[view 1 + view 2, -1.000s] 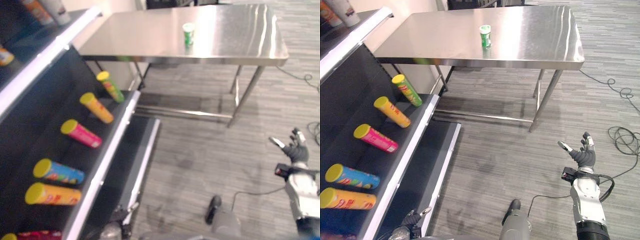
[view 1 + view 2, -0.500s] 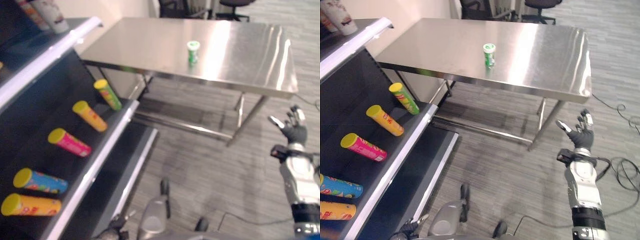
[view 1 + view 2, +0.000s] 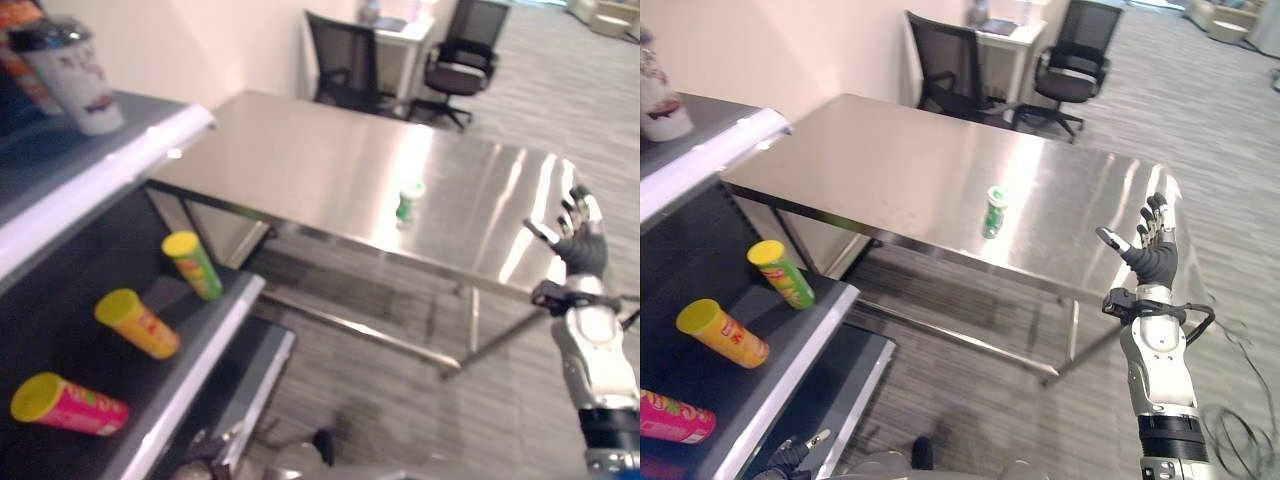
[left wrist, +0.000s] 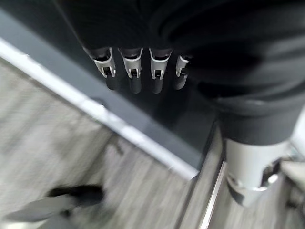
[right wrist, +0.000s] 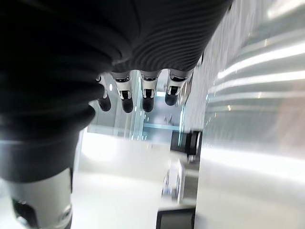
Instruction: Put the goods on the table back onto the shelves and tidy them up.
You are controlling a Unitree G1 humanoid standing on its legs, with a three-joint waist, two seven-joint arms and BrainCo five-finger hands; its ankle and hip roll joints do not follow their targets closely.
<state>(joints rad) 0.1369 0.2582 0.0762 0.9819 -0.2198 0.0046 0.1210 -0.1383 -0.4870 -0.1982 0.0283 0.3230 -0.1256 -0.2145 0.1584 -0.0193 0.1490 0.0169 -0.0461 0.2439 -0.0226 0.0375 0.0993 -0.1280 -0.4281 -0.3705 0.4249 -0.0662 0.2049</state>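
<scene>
Green can (image 3: 994, 210) (label unreadable) on table (image 3: 890, 170)

**Right hand raised and open, left hand low**

The right hand (image 3: 1152, 255) is lifted upright on its silver forearm, fingers (image 3: 1155, 212) straight and spread, thumb held out to the side, holding nothing. The left hand (image 4: 143, 67) points downward, its fingers relaxed, nearly straight, and empty.

A green can (image 3: 994, 210) stands on the silver table (image 3: 890, 165); yellow-lidded tubes (image 3: 722, 333) stand on a black shelf (image 3: 790, 340).
</scene>
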